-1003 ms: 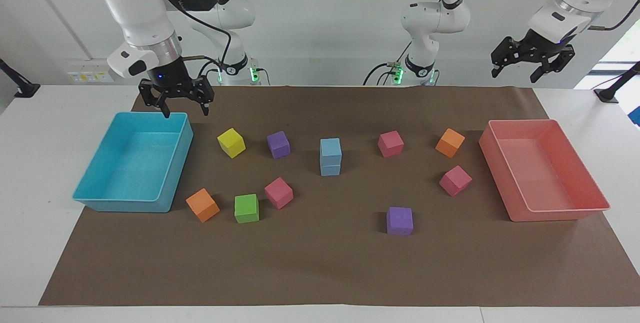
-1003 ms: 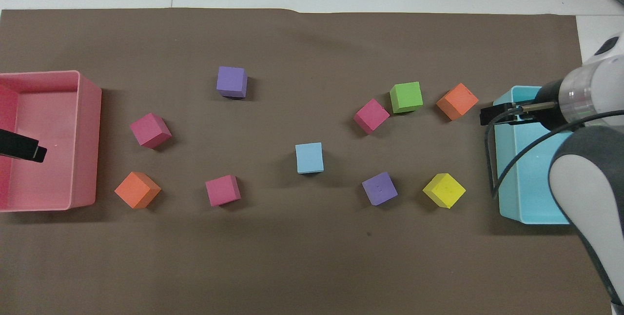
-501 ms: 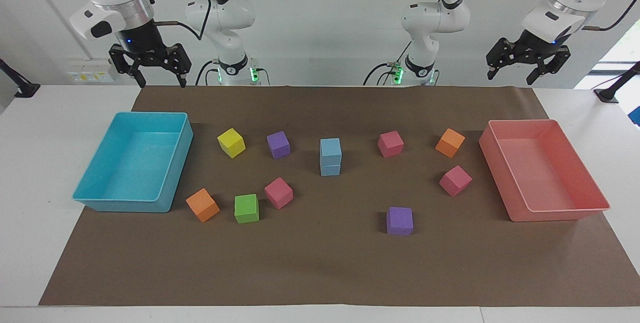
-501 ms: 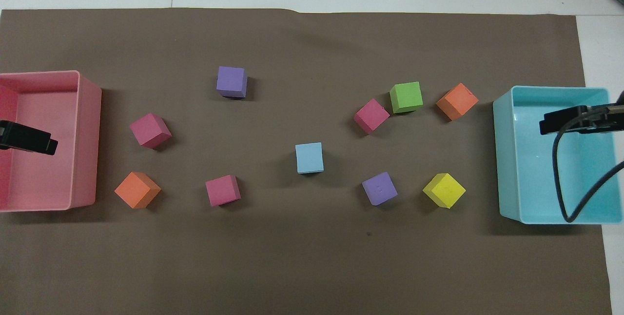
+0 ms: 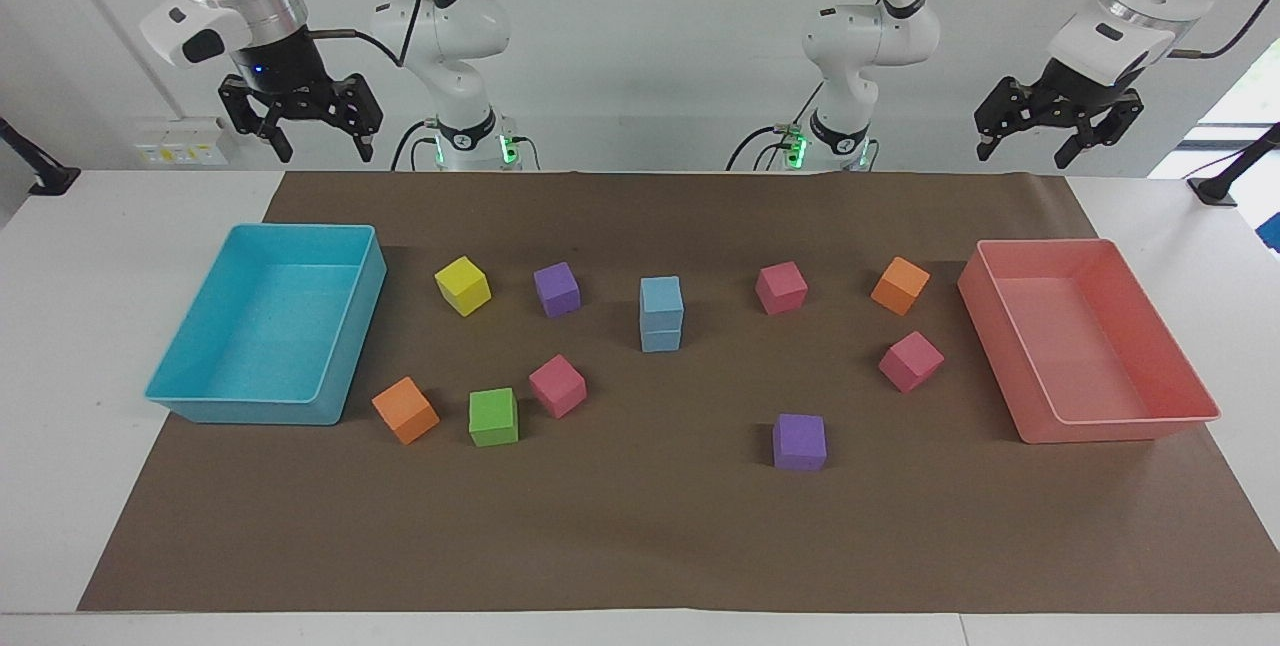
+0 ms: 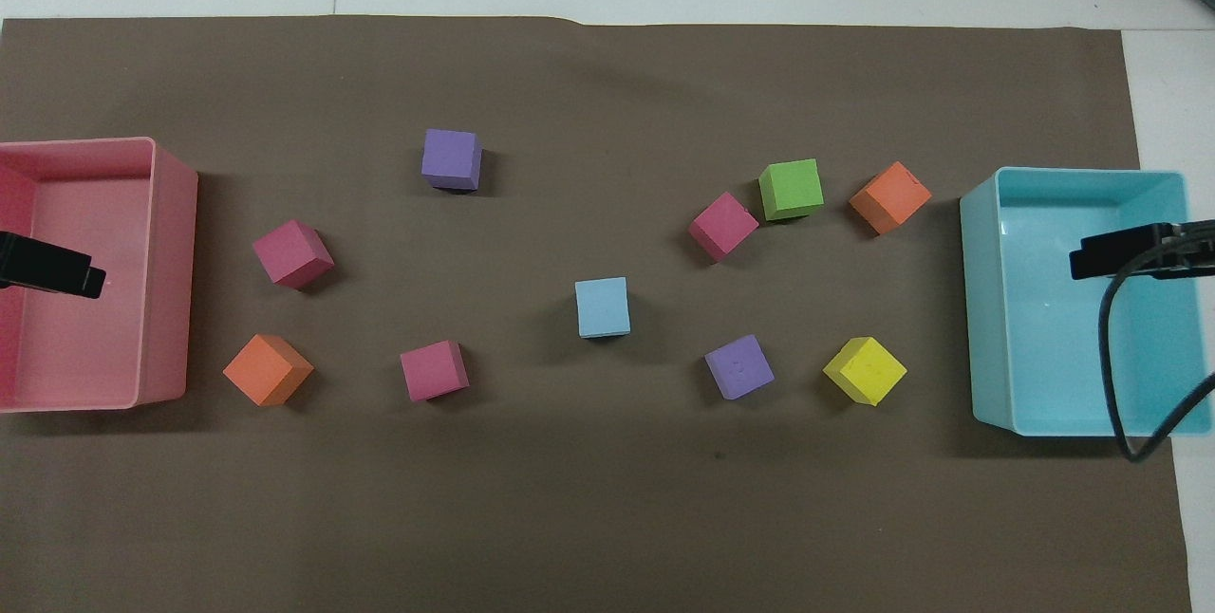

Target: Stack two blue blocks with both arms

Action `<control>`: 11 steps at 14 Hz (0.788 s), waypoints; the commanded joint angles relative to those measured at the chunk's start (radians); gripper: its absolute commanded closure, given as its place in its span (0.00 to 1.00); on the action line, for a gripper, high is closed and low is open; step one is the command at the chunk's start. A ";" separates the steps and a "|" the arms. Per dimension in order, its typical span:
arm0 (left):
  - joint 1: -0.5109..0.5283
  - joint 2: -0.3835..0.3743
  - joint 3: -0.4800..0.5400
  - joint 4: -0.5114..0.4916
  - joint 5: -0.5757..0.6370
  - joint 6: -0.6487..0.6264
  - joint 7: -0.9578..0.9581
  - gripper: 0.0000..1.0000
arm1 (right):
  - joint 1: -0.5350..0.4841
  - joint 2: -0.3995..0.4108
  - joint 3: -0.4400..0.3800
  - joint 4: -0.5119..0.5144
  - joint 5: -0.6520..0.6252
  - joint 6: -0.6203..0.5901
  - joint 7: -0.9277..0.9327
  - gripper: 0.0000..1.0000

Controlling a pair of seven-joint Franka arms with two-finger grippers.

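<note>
Since a second ago your right gripper has lifted away from the turquoise tray and hangs high over its end of the tabletop, jaws wide and empty. Your left gripper waits over the pink tray, equally wide, holding nothing. Both blue blocks sit stacked mid-mat between the purple cube and pink cube. I judge the stack done; nothing remains.

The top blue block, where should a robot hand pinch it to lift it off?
Probably straight down from above, pinching two opposite side faces of the top blue block. It sits square on the bottom blue block, with open room all around.
</note>
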State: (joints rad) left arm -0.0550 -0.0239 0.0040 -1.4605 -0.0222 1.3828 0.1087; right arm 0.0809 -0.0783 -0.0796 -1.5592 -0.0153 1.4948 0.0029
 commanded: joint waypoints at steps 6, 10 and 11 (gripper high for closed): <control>0.015 -0.022 -0.010 -0.018 -0.010 0.016 -0.021 0.00 | -0.010 -0.006 0.000 -0.005 -0.002 0.001 0.006 0.00; 0.015 -0.022 -0.010 -0.020 -0.012 0.012 -0.027 0.00 | -0.010 -0.021 -0.005 -0.022 0.006 -0.015 0.011 0.00; 0.015 -0.022 -0.010 -0.020 -0.012 0.013 -0.026 0.00 | -0.010 -0.024 -0.006 -0.030 0.006 -0.018 0.011 0.00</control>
State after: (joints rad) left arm -0.0550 -0.0252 0.0036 -1.4604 -0.0222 1.3829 0.0950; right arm 0.0808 -0.0786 -0.0887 -1.5609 -0.0152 1.4880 0.0029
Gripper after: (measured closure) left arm 0.000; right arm 0.000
